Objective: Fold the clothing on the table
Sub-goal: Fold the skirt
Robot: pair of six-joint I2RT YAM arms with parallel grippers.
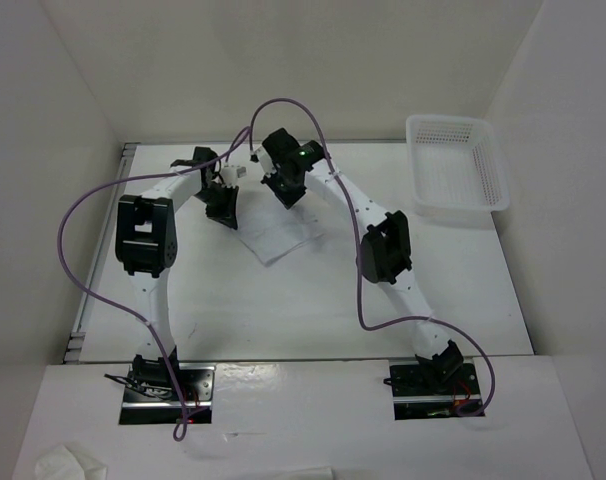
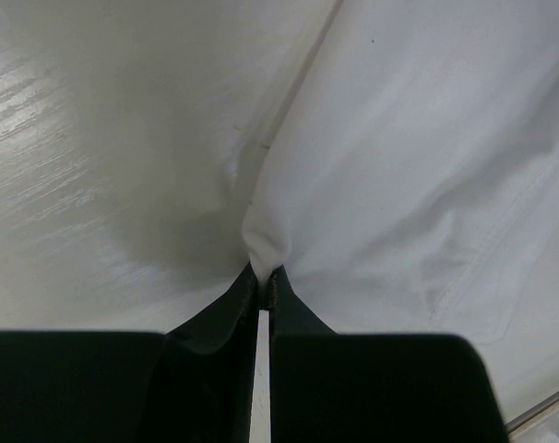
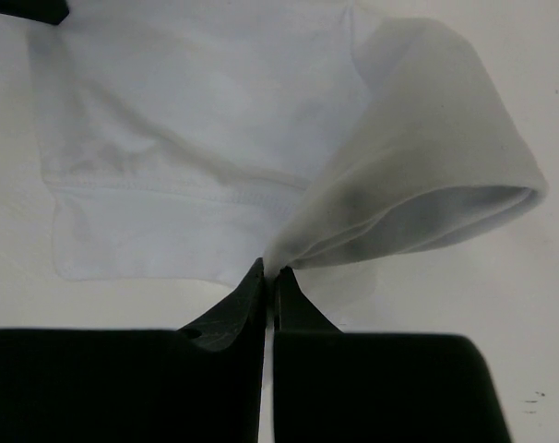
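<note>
White fabric, the clothing (image 1: 280, 238), lay on the table (image 1: 283, 310) toward its far side, between both arms. The left gripper (image 2: 264, 279) was clamped on a bunched edge. The right gripper (image 3: 271, 274) was clamped on a raised, curling corner. I judged the task partway: a fold was lifted but not yet laid flat.

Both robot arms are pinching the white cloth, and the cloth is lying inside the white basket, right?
Not quite. Both pairs of jaws are pinching the clothing, but it is not inside the basket. It lies on the table between the two arms, and the basket stands apart at the far right corner. The top external view shows this.
</note>
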